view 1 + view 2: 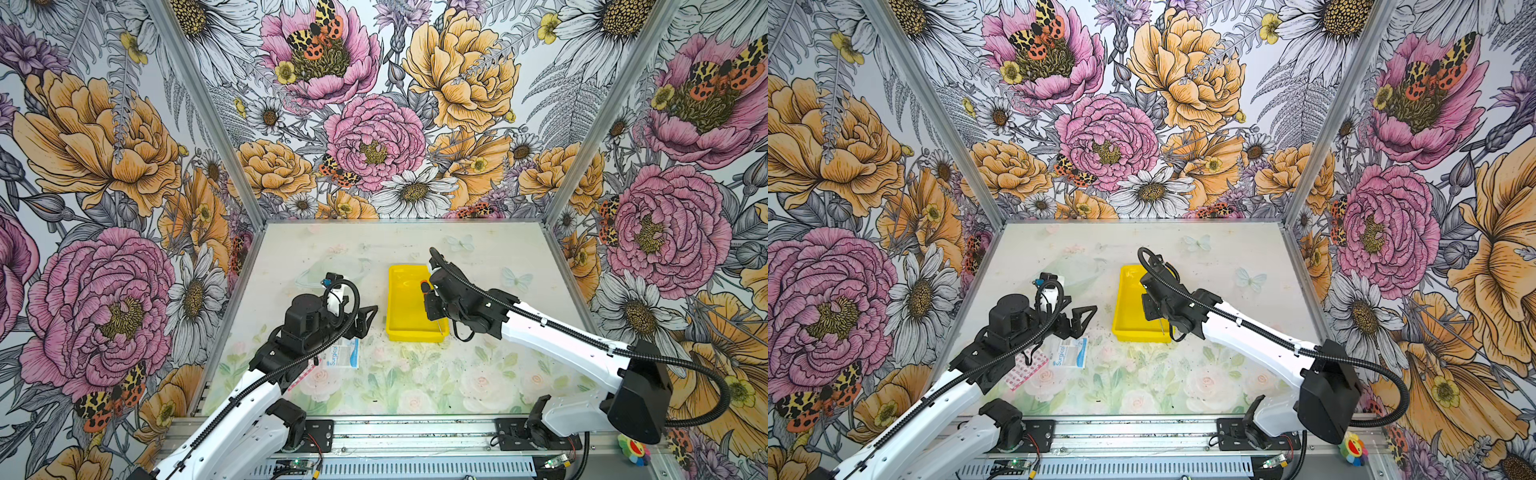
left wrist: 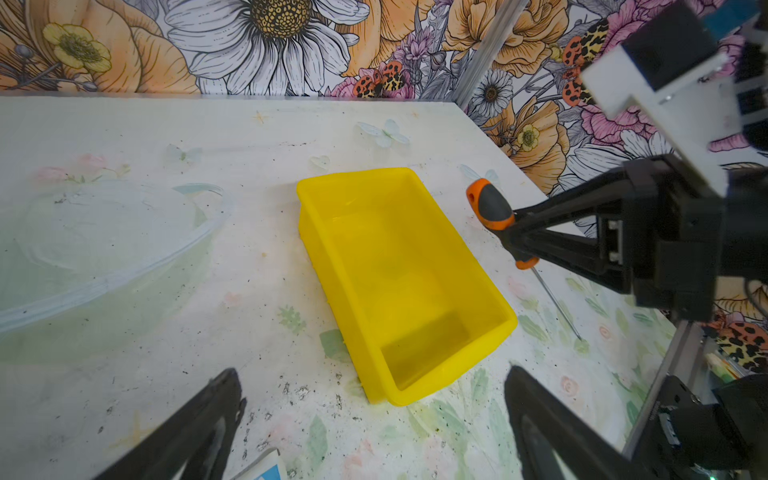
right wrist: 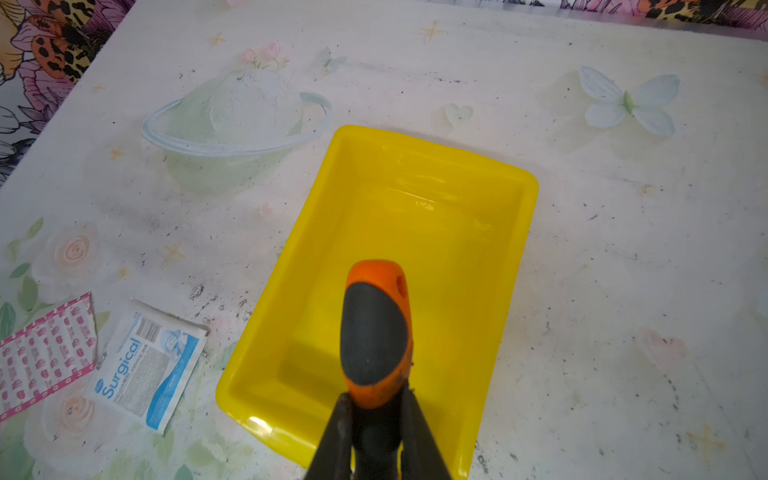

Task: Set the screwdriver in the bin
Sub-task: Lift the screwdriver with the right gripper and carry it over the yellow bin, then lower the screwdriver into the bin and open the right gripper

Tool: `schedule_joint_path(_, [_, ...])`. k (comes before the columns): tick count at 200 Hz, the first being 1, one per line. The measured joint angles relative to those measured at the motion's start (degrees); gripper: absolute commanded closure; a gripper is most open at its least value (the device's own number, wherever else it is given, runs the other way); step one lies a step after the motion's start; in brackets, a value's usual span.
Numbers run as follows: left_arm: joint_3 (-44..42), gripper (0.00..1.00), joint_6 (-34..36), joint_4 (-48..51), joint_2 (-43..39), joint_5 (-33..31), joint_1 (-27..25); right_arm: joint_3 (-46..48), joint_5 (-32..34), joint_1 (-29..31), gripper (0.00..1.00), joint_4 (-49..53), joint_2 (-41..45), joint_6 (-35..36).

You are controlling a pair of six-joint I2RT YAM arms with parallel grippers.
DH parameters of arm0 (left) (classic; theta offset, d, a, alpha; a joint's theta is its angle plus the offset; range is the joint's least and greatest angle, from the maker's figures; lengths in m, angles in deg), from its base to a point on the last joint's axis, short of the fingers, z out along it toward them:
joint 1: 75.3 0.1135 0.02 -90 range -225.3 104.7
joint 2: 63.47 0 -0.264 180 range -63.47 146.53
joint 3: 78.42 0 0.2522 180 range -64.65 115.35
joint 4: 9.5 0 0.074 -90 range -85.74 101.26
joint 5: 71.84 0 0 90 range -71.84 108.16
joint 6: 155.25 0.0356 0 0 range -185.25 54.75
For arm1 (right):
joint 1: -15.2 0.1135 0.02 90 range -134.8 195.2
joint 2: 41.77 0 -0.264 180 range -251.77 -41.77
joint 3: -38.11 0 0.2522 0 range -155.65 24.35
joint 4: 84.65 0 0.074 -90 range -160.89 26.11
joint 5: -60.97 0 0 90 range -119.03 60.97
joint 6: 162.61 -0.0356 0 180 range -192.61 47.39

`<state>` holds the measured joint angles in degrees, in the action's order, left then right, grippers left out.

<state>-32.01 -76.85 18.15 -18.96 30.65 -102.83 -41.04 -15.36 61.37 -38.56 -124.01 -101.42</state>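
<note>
Screwdriver [image 3: 376,332]: orange-and-black handle clamped at its narrow end, raised off the table. The thin shaft slants down and back toward my side of the cell.
Position over target: in the right wrist view the handle hangs above the yellow bin's [image 3: 436,145] floor. In a top view the shaft tip [image 1: 440,331] sits at the bin's near right corner, and I cannot tell whether it is inside the rim or over it.
Right gripper [image 2: 515,239]: jaws closed tight on the screwdriver's handle neck.
Bin: upright and empty, flat on the table.
Left gripper [image 1: 368,320]: fingers [image 2: 216,411] spread wide, holding nothing, parked just beside the bin's left wall.
Nearby: the white-and-blue Surgical packet [image 3: 145,365] and a pink-patterned sachet [image 3: 45,349] lie near the left arm, clear of the bin.
Step, my reading: carry is nearly done. Lowering and release remain.
Risk 1: if I release here, the shaft may land across the near wall and the tool could lever out onto the table.
Risk 2: if I descend with the tip low, it may catch the rim and shove or tip the light bin.
Risk 3: the grip is near one end, so the tool could pivot in the jaws.
Risk 4: dropped from height, the rounded handle could bounce or roll over the low wall.
</note>
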Motion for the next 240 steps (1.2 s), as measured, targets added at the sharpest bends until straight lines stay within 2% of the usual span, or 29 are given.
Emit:
schedule_joint_path(65, [0.0,0.01,0.7,-2.2,4.7,1.1,-2.6,-5.2,-2.2,-6.2,1.00,-2.8,-12.0,4.5])
schedule_joint_path(131, [0.0,0.01,1.5,-2.8,5.3,-0.7,-3.5,-10.8,-6.1,-8.0,1.00,-5.4,-24.0,7.6])
schedule_joint_path(240, [-0.3,0.01,1.4,-3.9,6.7,-4.6,-3.8,-11.4,-10.4,-8.4,1.00,-8.0,-29.9,8.4])
